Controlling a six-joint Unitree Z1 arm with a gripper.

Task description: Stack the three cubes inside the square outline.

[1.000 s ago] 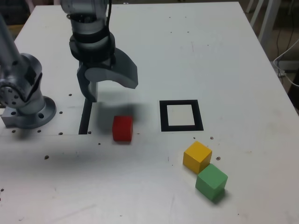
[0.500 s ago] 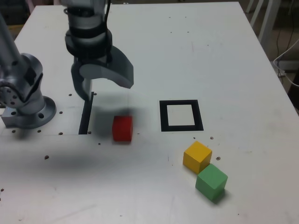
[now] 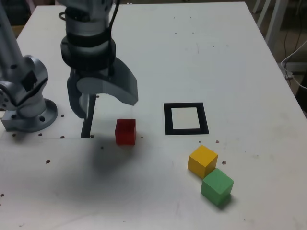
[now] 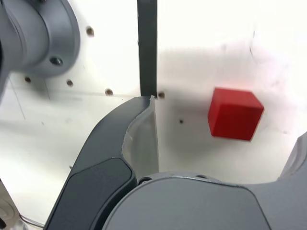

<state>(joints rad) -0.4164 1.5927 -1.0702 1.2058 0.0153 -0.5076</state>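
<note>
On the worktop [image 3: 249,182], the red cube [image 3: 125,132] lies left of the square black tape outline [image 3: 206,119] in the exterior view; the yellow cube [image 3: 202,161] and green cube [image 3: 217,187] lie nearer the camera.

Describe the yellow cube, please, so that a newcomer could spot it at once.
Find the black square outline on the white table in the exterior view. The yellow cube lies just below its lower right corner there. The green cube sits further down and right; only the one above it is yellow.
</note>
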